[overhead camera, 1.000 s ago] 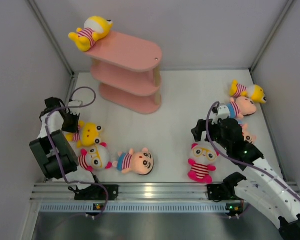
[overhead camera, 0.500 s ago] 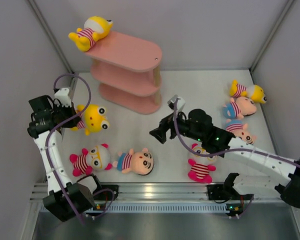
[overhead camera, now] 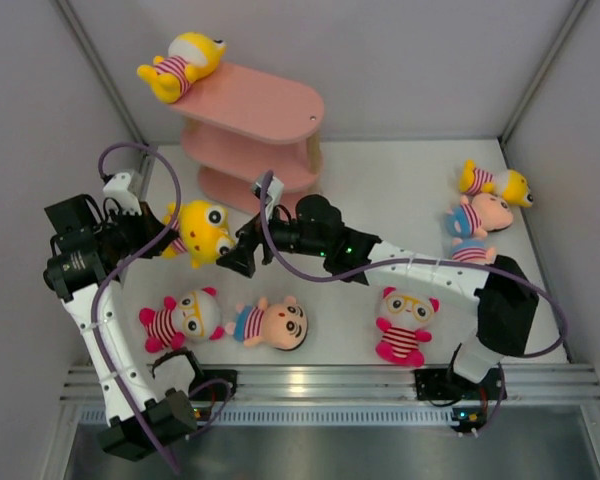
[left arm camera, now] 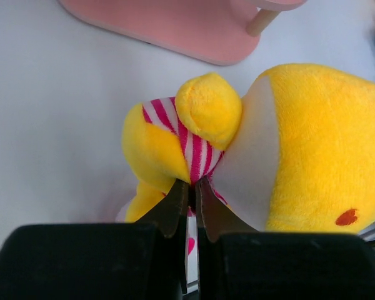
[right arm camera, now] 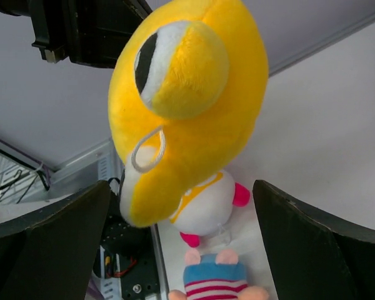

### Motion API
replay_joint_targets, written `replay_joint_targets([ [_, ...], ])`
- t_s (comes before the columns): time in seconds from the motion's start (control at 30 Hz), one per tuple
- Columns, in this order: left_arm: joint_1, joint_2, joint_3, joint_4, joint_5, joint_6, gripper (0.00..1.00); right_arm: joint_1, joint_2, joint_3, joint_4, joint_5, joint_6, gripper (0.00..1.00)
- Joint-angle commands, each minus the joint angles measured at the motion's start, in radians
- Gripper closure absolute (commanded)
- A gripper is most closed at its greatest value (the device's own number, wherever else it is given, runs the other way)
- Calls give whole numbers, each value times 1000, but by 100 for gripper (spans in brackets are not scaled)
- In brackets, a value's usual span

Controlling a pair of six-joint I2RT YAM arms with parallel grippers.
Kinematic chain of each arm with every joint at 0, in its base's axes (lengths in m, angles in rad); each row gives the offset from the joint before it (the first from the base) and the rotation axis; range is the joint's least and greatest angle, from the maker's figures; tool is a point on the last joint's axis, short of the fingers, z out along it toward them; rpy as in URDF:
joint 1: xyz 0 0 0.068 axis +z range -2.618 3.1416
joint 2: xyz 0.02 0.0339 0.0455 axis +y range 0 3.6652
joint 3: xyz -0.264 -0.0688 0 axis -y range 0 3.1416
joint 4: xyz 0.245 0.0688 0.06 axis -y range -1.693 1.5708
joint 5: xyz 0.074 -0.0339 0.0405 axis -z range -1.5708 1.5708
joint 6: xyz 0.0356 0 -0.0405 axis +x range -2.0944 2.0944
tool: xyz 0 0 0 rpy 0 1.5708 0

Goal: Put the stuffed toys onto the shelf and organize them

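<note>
So, going from the left: the left gripper is pinched tight on the striped shirt of a yellow toy, holding it up off the table near the foot of the shelf. Just to its right, the right gripper has its jaws spread wide, 1 finger on each side of the toy's big head, and I can't tell whether they touch it.

Looks like a handoff to me. Next the right jaws need to close on the head before the left lets go, then carry it up to a board. The shelf's top board has 1 shelved yellow toy hanging over its left end. 6 more lie on the table, like the peach-faced one, so it's early days.
</note>
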Motion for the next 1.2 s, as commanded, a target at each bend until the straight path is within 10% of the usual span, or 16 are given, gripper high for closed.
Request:
replay_joint_targets([
  [0.0, -2, -10, 36, -22, 88, -33, 99, 28, 67, 119, 113, -69, 71, 3],
  [0.2, 0, -17, 39, -20, 103, -18, 99, 35, 139, 190, 171, -46, 123, 13],
  [0.33, -2, -26, 33, -22, 123, 23, 99, 28, 139, 222, 141, 11, 129, 77],
  [0.43, -11, -32, 33, -31, 79, 84, 75, 2, 112, 246, 31, 32, 135, 100],
  [0.5, -17, -33, 32, -29, 61, 164, 44, -36, 81, 248, -32, 22, 160, 100],
  [0.57, -19, -35, 38, -31, 56, 253, 34, -68, 56, 255, -74, -13, 189, 100],
  [0.93, -85, 85, 324, -29, 2, 509, 31, -294, 165, 659, -476, -266, 189, 100],
  [1.17, -499, 245, 510, -26, -263, 482, 15, -381, 266, 828, -563, -489, 235, 100],
])
